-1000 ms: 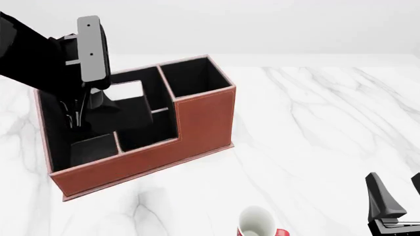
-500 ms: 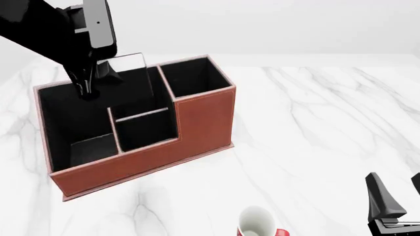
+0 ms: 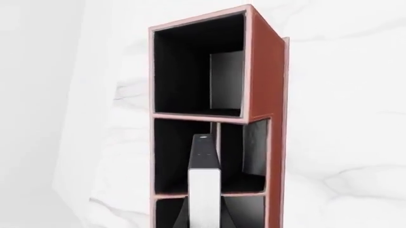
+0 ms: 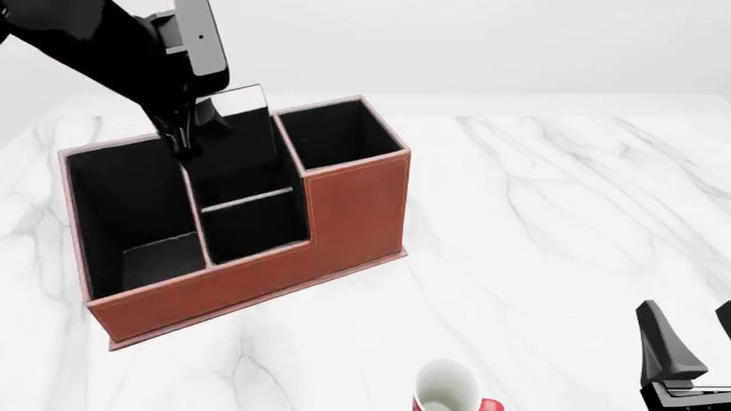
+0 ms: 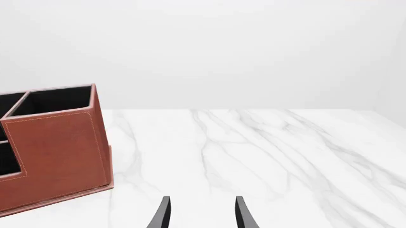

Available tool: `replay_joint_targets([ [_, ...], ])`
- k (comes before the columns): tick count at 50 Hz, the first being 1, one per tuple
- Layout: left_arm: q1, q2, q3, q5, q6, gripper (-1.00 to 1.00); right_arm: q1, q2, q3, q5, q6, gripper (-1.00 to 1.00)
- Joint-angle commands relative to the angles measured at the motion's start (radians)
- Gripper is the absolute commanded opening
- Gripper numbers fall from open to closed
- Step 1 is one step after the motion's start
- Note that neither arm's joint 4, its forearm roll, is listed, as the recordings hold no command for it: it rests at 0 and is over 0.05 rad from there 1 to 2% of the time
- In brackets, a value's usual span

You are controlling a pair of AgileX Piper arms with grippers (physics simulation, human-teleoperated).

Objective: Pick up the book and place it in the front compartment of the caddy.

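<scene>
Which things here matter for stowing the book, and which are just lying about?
In the job: the book, held in the left gripper, partly inside the caddy.
Lying about: the white mug with red handle; the right gripper, open and idle.

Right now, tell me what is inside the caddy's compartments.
Besides the book, the caddy shows only black lining in its compartments. The book hangs partly inside the middle one, gripped by the left gripper, not fully inside yet. The arm covers part of the rear left compartment, and the front walls hide some floor.
</scene>
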Motion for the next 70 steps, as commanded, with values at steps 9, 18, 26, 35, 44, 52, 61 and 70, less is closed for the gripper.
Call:
replay_joint_targets([
  [9, 0.040, 0.036, 0.035, -0.080, 0.036, -1.00, 0.001, 0.002, 0.001, -0.002, -0.001, 1.00],
  [18, 0.013, 0.057, 0.035, -0.100, 0.003, -1.00, 0.000, 0.002, 0.001, -0.003, 0.000, 1.00],
  [26, 0.016, 0.072, 0.059, -0.133, -0.016, -1.00, 0.000, 0.002, 0.001, -0.002, -0.001, 1.00],
  [35, 0.038, 0.074, 0.096, -0.169, -0.016, -1.00, 0.000, 0.002, 0.001, -0.003, 0.000, 1.00],
  [44, 0.040, 0.078, 0.117, -0.190, -0.031, -1.00, 0.000, 0.002, 0.001, -0.003, 0.000, 1.00],
  [52, 0.074, 0.085, 0.144, -0.224, -0.013, -1.00, 0.000, 0.002, 0.001, -0.003, 0.000, 1.00],
  [61, 0.074, 0.095, 0.148, -0.234, -0.014, -1.00, 0.000, 0.002, 0.001, -0.003, 0.000, 1.00],
  [70, 0.089, 0.109, 0.156, -0.251, -0.001, -1.00, 0.000, 0.002, 0.001, -0.003, 0.000, 1.00],
])
